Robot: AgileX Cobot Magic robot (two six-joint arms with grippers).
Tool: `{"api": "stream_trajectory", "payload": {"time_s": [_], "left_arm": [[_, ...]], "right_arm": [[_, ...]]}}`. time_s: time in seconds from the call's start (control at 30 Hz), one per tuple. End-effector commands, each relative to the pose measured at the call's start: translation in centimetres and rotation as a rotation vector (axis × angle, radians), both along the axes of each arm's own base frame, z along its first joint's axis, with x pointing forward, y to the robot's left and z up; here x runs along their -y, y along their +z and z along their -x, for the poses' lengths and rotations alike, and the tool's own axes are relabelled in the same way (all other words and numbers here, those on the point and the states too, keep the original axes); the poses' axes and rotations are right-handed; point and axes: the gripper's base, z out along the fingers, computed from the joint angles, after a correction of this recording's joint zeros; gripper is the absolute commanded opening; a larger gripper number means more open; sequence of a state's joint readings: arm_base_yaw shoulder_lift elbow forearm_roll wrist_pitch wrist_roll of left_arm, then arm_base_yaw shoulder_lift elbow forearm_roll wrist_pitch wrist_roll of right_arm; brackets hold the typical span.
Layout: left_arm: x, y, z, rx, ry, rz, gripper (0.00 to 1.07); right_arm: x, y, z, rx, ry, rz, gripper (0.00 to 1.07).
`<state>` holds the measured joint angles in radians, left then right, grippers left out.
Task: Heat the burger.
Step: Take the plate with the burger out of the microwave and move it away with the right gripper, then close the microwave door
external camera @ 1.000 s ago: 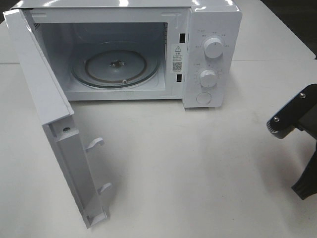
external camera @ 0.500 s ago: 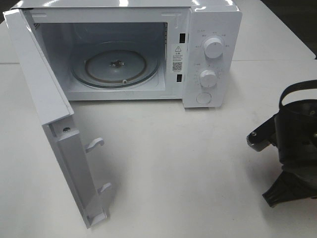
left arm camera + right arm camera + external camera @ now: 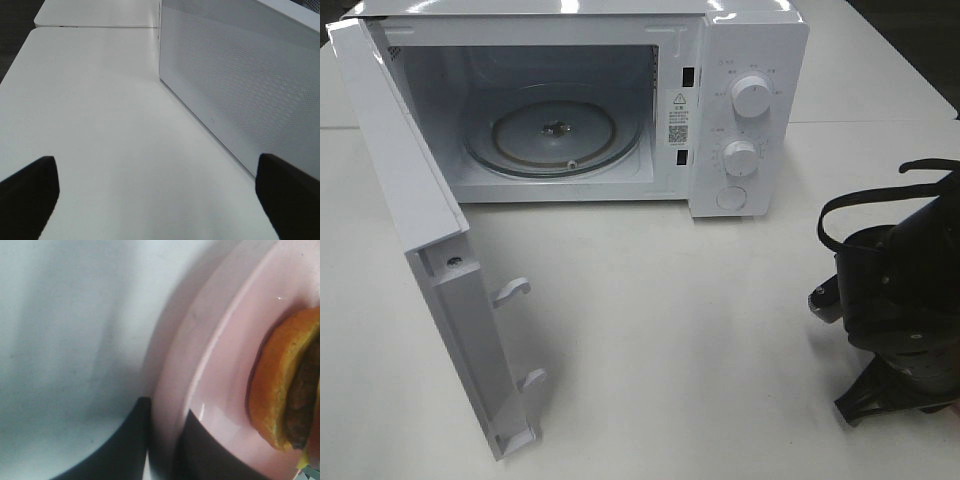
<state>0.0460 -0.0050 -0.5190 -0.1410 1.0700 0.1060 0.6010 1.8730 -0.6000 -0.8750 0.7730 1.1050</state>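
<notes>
The burger, with a golden-brown bun and dark patty, lies on a pink plate in the right wrist view. My right gripper is shut on the plate's rim, one dark finger under it and the other over it. In the high view only the right arm shows at the right edge, and it hides the plate and burger. My left gripper stands open above the bare table beside the microwave's perforated side wall, nothing between its fingers.
The white microwave stands at the back with its door swung wide open to the left. Its glass turntable holds nothing. Two knobs are on its right panel. White table lies in front.
My right arm has come further into the high view from the right edge, moving left over the table. The microwave and the left gripper have not moved.
</notes>
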Motion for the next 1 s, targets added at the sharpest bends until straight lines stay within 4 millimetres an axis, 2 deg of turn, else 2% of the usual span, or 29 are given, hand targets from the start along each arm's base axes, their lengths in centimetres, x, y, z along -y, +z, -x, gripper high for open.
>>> {"api": "stream_trajectory", "payload": {"time_s": [0.03, 0.1, 0.13, 0.2, 0.3, 0.37, 0.47, 0.53, 0.57, 0.63, 0.73, 0.8, 0.87, 0.9, 0.93, 0.97, 1.0], "left_arm": [[0.0, -0.1, 0.2, 0.016, 0.006, 0.0, 1.0], [0.0, -0.1, 0.2, 0.016, 0.006, 0.0, 1.0], [0.0, -0.1, 0.2, 0.016, 0.006, 0.0, 1.0], [0.0, -0.1, 0.2, 0.016, 0.006, 0.0, 1.0], [0.0, -0.1, 0.2, 0.016, 0.006, 0.0, 1.0], [0.0, -0.1, 0.2, 0.016, 0.006, 0.0, 1.0], [0.0, -0.1, 0.2, 0.016, 0.006, 0.0, 1.0], [0.0, -0.1, 0.2, 0.016, 0.006, 0.0, 1.0], [0.0, -0.1, 0.2, 0.016, 0.006, 0.0, 1.0], [0.0, -0.1, 0.2, 0.016, 0.006, 0.0, 1.0], [0.0, -0.1, 0.2, 0.016, 0.006, 0.0, 1.0], [0.0, -0.1, 0.2, 0.016, 0.006, 0.0, 1.0], [0.0, -0.1, 0.2, 0.016, 0.006, 0.0, 1.0], [0.0, -0.1, 0.2, 0.016, 0.006, 0.0, 1.0], [0.0, -0.1, 0.2, 0.016, 0.006, 0.0, 1.0], [0.0, -0.1, 0.2, 0.016, 0.006, 0.0, 1.0], [0.0, -0.1, 0.2, 0.016, 0.006, 0.0, 1.0]], "right_arm": [[0.2, 0.1, -0.4, 0.003, 0.0, 0.041, 0.18], [-0.1, 0.2, -0.6, 0.005, -0.009, 0.03, 0.3], [-0.1, 0.2, -0.6, 0.005, -0.009, 0.03, 0.3], [-0.5, 1.1, -1.0, 0.005, 0.006, -0.001, 0.45], [-0.6, 1.5, -1.1, 0.008, 0.006, -0.014, 0.47], [-1.1, 3.6, -1.2, 0.025, 0.012, -0.082, 0.51], [-1.3, 4.3, -1.2, 0.03, 0.012, -0.107, 0.51], [-1.8, 6.7, -0.7, 0.022, 0.05, -0.214, 0.51], [-1.8, 6.7, -0.7, 0.022, 0.05, -0.214, 0.51], [-2.1, 8.4, 0.0, 0.012, 0.113, -0.312, 0.52], [-2.4, 9.5, 0.4, 0.015, 0.164, -0.385, 0.53], [-2.7, 11.4, 1.4, 0.014, 0.268, -0.489, 0.6], [-2.8, 11.9, 1.6, 0.015, 0.291, -0.51, 0.63], [-2.7, 13.0, 2.3, 0.03, 0.34, -0.55, 0.71], [-2.7, 13.0, 2.3, 0.03, 0.34, -0.55, 0.71], [-2.5, 14.0, 2.9, 0.049, 0.355, -0.576, 0.79], [-2.5, 14.0, 2.9, 0.049, 0.355, -0.576, 0.79]]}}
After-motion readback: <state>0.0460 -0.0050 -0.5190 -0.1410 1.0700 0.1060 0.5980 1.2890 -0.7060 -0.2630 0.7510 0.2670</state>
